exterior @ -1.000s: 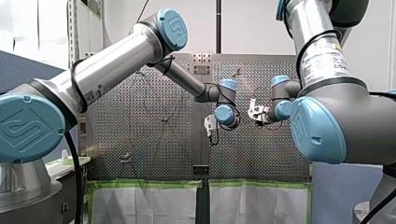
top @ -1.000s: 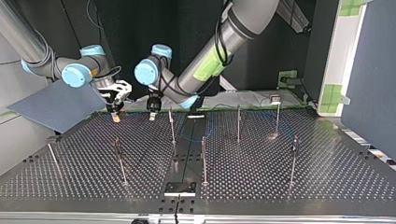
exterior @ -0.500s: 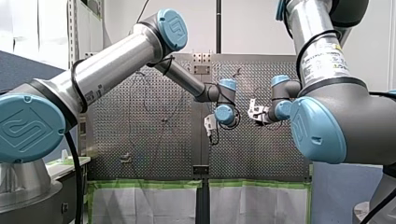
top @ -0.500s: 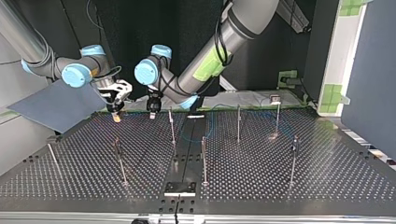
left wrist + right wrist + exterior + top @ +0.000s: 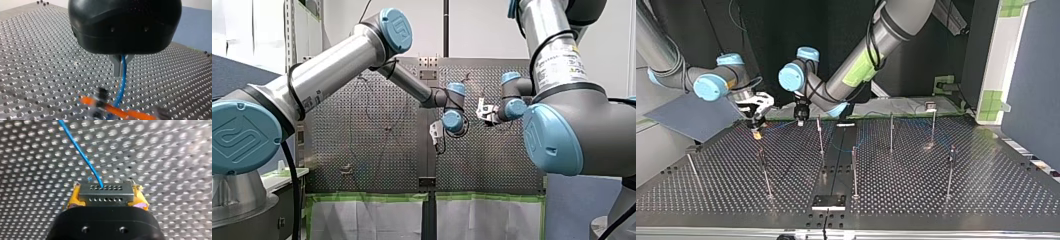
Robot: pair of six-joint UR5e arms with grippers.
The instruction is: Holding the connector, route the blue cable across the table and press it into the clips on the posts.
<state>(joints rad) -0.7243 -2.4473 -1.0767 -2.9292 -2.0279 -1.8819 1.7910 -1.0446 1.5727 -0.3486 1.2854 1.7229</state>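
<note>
The grey connector (image 5: 106,192) is seen clamped between the yellow pads (image 5: 73,199) of the right gripper (image 5: 106,198), well clear of the perforated table (image 5: 170,157). Its long axis is laid crosswise, from one pad to the other, and its face of small holes is pointed away from the wrist. The blue cable (image 5: 80,150) is shown leaving that face near the middle and slanting off ahead of the gripper across the table's holes.

In the left wrist view, the left gripper (image 5: 120,71) is pictured drawn in narrowly on the same cable. The cable is pinched between the metal fingers (image 5: 115,66) and is let down from them in a gentle curve. Below it, an orange and black clip is caught only as a blur.

From across the table, both grippers are seen near the far edge, left of the view's middle. The right one is held well clear of the surface, the left one just beside a thin upright post (image 5: 820,136). More posts are stood well apart over the table; the clips on them are too small to be made out. A faint blue line is traced on the table between the middle posts.
</note>
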